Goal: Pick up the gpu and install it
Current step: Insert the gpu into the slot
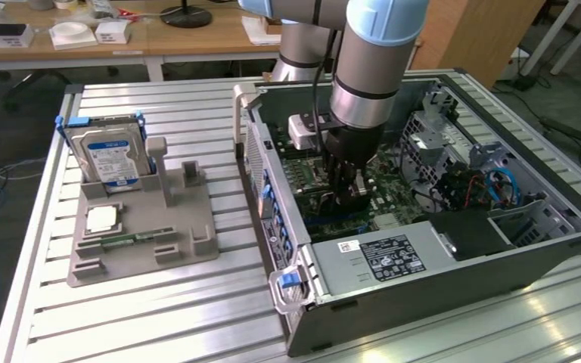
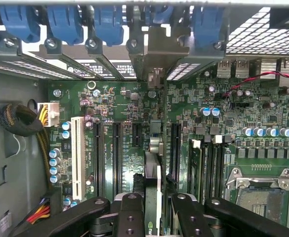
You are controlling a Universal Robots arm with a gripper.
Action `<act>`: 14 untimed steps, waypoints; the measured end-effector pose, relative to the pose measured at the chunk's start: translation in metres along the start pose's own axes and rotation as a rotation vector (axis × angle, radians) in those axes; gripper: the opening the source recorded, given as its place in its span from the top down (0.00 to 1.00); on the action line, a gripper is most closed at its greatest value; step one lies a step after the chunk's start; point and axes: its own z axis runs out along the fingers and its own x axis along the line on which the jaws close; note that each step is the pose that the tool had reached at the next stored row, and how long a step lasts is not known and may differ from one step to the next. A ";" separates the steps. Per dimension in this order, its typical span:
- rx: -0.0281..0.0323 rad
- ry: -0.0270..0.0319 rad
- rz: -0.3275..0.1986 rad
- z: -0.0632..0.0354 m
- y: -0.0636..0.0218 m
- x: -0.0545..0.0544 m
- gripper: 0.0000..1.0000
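In the wrist view the gpu [image 2: 152,168] stands edge-on between my black fingers [image 2: 130,217], a thin dark card with a green strip at its near end. My gripper [image 2: 154,219] is shut on it. The card hangs low over the green motherboard [image 2: 124,103], between a short black slot [image 2: 136,134] and a long black slot [image 2: 174,148]. Its metal bracket [image 2: 155,52] reaches the case's rear openings under the blue latches [image 2: 107,22]. In the exterior view my gripper [image 1: 349,195] is down inside the open computer case [image 1: 442,261].
A grey fixture [image 1: 139,234] on the slatted table holds a blue-labelled hard drive [image 1: 109,155] upright and a small green memory stick [image 1: 119,238]. Inside the case are the CPU socket [image 2: 260,195], a white slot [image 2: 76,153], cable bundles [image 2: 20,121] and a drive cage [image 1: 442,147].
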 end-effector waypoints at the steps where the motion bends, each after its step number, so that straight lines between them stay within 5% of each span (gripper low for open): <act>1: 0.0000 0.0001 0.000 -0.0002 0.0000 0.000 0.74; 14: 0.0000 0.0001 -0.001 -0.0004 0.0000 -0.002 0.74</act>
